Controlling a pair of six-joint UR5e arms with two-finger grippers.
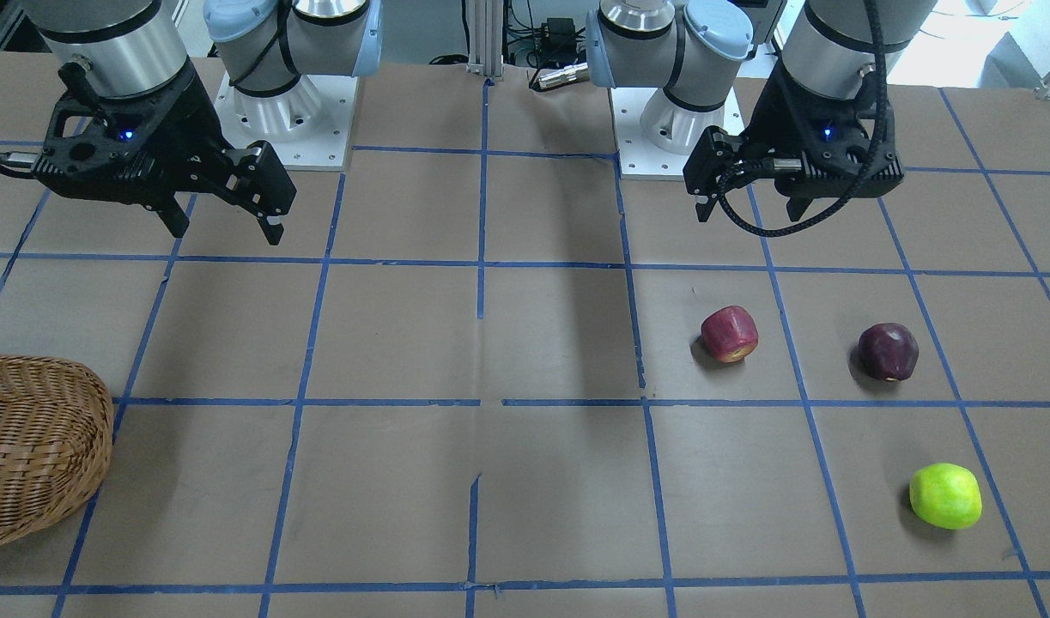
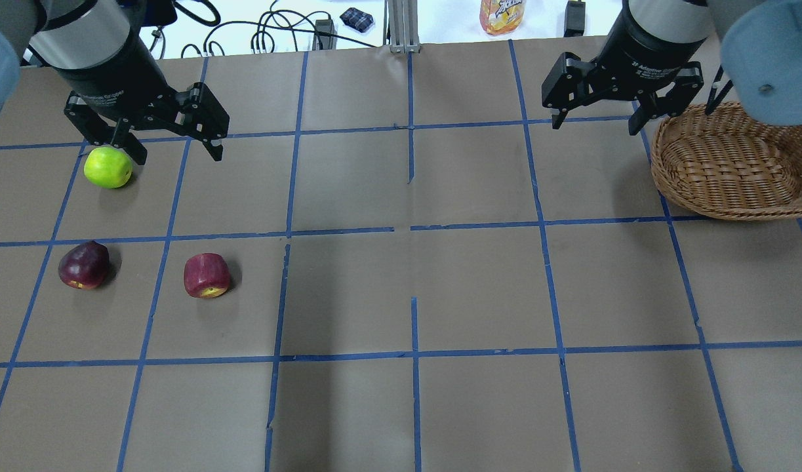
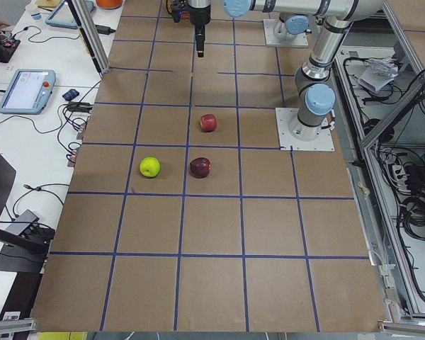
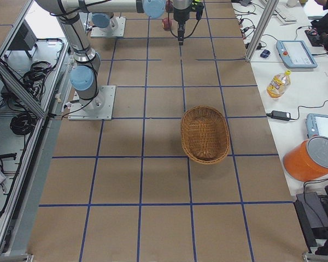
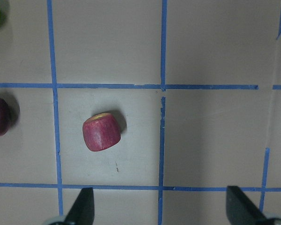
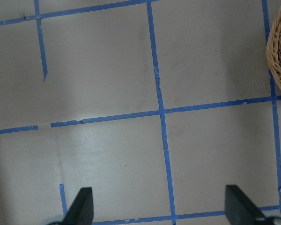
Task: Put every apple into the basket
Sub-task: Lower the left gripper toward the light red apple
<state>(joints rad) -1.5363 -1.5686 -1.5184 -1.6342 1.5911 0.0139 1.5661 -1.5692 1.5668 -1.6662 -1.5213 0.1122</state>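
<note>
Three apples lie on the table on my left side. The red apple (image 1: 730, 334) (image 2: 206, 275) (image 5: 101, 133) is nearest the middle. The maroon apple (image 1: 889, 351) (image 2: 84, 264) lies beside it. The green apple (image 1: 945, 495) (image 2: 108, 166) lies farther out. My left gripper (image 2: 178, 156) (image 1: 748, 213) (image 5: 161, 208) hangs open and empty above the table, right of the green apple in the overhead view. The wicker basket (image 2: 702, 206) (image 1: 44, 429) (image 4: 205, 134) stands empty on my right side. My right gripper (image 2: 595, 126) (image 1: 227, 233) (image 6: 160, 206) is open and empty, just left of the basket.
The table is brown with blue tape grid lines. The two arm bases (image 1: 276, 112) (image 1: 675, 120) stand at the robot's edge. A drink bottle (image 2: 502, 14) and cables lie beyond the far edge. An orange bucket (image 4: 311, 158) stands off the table.
</note>
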